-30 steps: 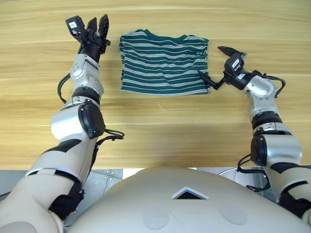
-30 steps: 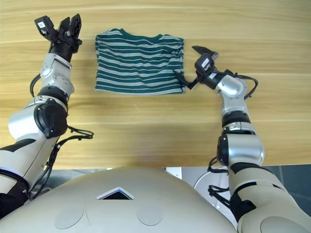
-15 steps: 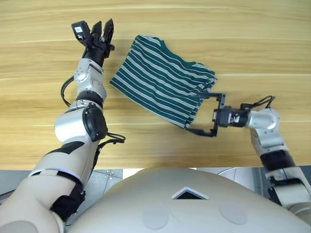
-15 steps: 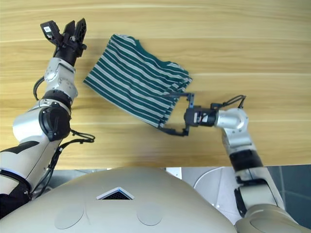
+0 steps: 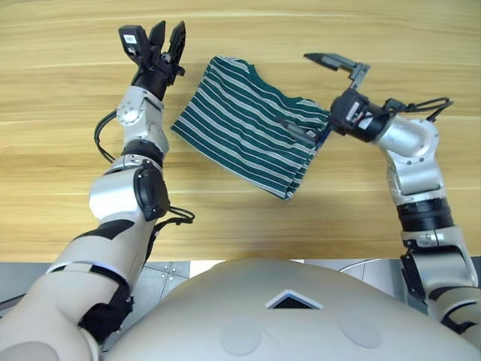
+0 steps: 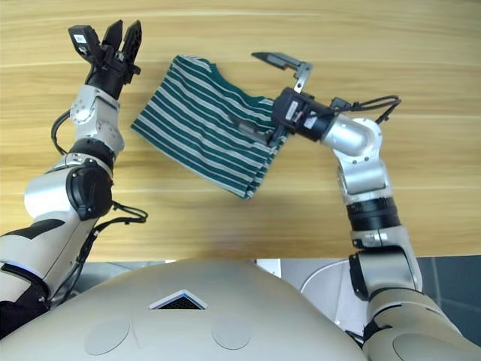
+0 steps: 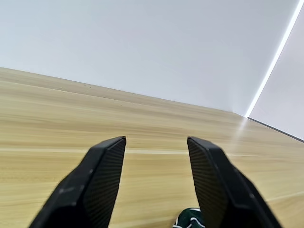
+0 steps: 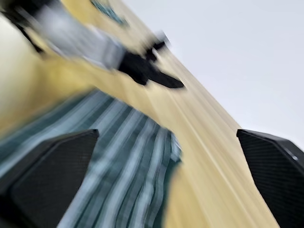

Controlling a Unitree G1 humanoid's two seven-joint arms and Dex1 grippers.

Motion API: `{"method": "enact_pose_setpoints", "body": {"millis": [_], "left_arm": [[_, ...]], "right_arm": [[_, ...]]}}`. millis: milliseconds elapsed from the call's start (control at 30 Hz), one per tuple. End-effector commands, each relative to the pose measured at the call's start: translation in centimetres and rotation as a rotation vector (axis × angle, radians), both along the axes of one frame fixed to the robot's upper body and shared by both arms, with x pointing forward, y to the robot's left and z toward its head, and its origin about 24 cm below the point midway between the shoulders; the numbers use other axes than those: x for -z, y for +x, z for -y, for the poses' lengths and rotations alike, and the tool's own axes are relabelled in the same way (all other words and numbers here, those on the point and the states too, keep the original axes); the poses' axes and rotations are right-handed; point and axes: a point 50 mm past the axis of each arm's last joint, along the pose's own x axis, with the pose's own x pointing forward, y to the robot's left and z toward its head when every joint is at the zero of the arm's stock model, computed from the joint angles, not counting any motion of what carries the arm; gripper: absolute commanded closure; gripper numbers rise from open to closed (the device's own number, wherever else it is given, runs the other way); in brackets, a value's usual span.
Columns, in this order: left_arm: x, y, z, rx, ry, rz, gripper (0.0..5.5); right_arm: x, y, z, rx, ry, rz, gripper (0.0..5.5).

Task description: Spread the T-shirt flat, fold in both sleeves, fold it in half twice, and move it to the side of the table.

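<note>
Green cloth with pale stripes, the T-shirt (image 5: 248, 135) lies folded into a compact rectangle on the desk (image 5: 60, 150), set at a slant. The left pincer (image 5: 168, 28) hovers near the T-shirt's collar end, spread and holding nothing. The right pincer (image 5: 294, 89) is at the T-shirt's opposite side, gaping wide. One finger lies over the edge of the cloth and the other points up and away; I cannot tell whether the lower one touches. The bundle looks light, soft and limp, likely to sag or unfold if lifted by one layer. The best hold, I judge, is to pinch all layers at a folded edge, or slide it across the smooth wood.
</note>
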Motion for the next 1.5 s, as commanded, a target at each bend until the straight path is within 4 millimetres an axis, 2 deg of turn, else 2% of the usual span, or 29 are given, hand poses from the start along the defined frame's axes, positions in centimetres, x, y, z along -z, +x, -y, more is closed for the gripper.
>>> {"method": "enact_pose_setpoints", "body": {"millis": [33,200,333,467,533,600,700,767,800,867,933,1133,1267,1500], "left_arm": [[0.6,-0.4,0.4,0.018,0.0,-0.012,3.1],[0.9,-0.6,0.5,0.017,0.001,-0.019,3.1],[1.0,-0.6,0.4,0.018,0.003,-0.021,3.1],[1.0,-0.6,0.6,0.022,0.004,-0.022,3.1],[1.0,-0.6,0.7,0.024,0.004,-0.024,3.1],[1.1,-0.6,0.7,0.025,0.004,-0.027,3.1],[1.1,-0.6,0.8,0.026,0.006,-0.028,3.1],[1.1,-0.6,0.8,0.026,0.007,-0.028,3.1],[1.1,-0.6,0.8,0.026,0.008,-0.029,3.1],[1.1,-0.6,0.7,0.024,0.009,-0.03,3.1],[1.0,-0.6,0.7,0.024,0.009,-0.03,3.1],[1.1,-0.6,0.7,0.024,0.007,-0.028,3.1],[1.1,-0.7,0.7,0.025,0.003,-0.02,3.1],[1.2,-0.7,0.8,0.028,0.0,-0.027,3.1]], "right_arm": [[0.8,0.8,0.6,0.067,-0.079,0.033,0.13],[3.1,0.7,1.7,0.09,-0.225,0.005,0.13],[5.5,0.7,4.0,0.15,-0.399,-0.039,0.13],[7.3,0.3,5.5,0.17,-0.529,-0.074,0.13],[8.0,-0.3,5.8,0.139,-0.566,-0.102,0.13],[8.4,-2.0,5.5,0.037,-0.564,-0.154,0.13],[7.4,-5.6,3.9,-0.199,-0.458,-0.227,0.13],[4.6,-8.9,2.0,-0.42,-0.309,-0.222,0.13],[3.0,-9.9,1.1,-0.497,-0.228,-0.204,0.13],[1.0,-10.7,0.3,-0.572,-0.12,-0.184,0.13],[-0.1,-11.1,0.1,-0.604,-0.065,-0.174,0.13],[-0.1,-8.1,0.3,-0.438,-0.08,-0.135,0.13],[0.9,-6.6,-1.5,-0.405,-0.122,-0.113,0.13],[4.1,-2.8,-6.2,-0.376,-0.235,-0.093,0.13]]}}
